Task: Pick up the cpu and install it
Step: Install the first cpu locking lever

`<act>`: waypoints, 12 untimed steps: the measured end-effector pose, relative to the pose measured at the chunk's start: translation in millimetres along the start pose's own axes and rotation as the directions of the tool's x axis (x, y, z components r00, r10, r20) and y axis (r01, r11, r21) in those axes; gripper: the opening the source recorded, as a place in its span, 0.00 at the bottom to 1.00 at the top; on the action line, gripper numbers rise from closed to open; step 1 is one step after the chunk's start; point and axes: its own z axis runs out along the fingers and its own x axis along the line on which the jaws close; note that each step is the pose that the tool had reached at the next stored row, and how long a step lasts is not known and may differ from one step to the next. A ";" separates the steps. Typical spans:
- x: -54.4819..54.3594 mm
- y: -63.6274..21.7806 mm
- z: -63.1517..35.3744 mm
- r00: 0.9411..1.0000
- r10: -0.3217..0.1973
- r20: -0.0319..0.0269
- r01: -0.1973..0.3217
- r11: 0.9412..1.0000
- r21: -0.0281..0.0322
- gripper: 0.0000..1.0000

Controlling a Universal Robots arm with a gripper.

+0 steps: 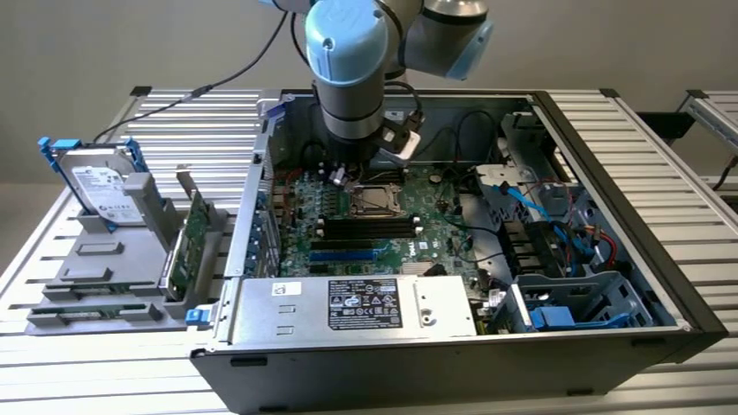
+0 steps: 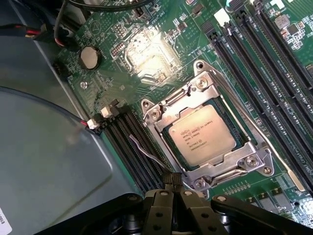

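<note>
**Arm down inside the open computer case, cpu seated in its socket.**

From the exterior view, the grey-and-blue arm [image 1: 346, 78] reaches straight down into a black steel case [image 1: 403, 380] lying open on a ribbed aluminium table [image 1: 680, 173]. Its end hangs over the green motherboard [image 1: 346, 238], beside the square socket [image 1: 375, 201]. In the wrist view, the cpu [image 2: 203, 134], flat and square with a dull silver lid, lies in that socket inside a bright metal frame [image 2: 254, 161]. The black fingers [image 2: 161, 208] are pressed together, gripping nothing, with their ribbed tips just beside the frame's corner. The lid's fine printing is visible here.
</note>
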 end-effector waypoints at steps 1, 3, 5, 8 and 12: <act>0.1 0.3 0.3 1.000 -0.010 0.001 0.010 1.000 0.004 0.11; 0.2 0.8 0.5 1.000 -0.026 0.004 0.026 1.000 0.010 0.11; 0.2 0.9 0.9 1.000 -0.030 0.004 0.030 0.999 0.011 0.11; 0.5 1.1 1.3 0.999 -0.033 0.003 0.033 0.999 0.011 0.11; 1.3 0.6 1.6 0.999 -0.034 -0.003 0.034 0.999 0.010 0.11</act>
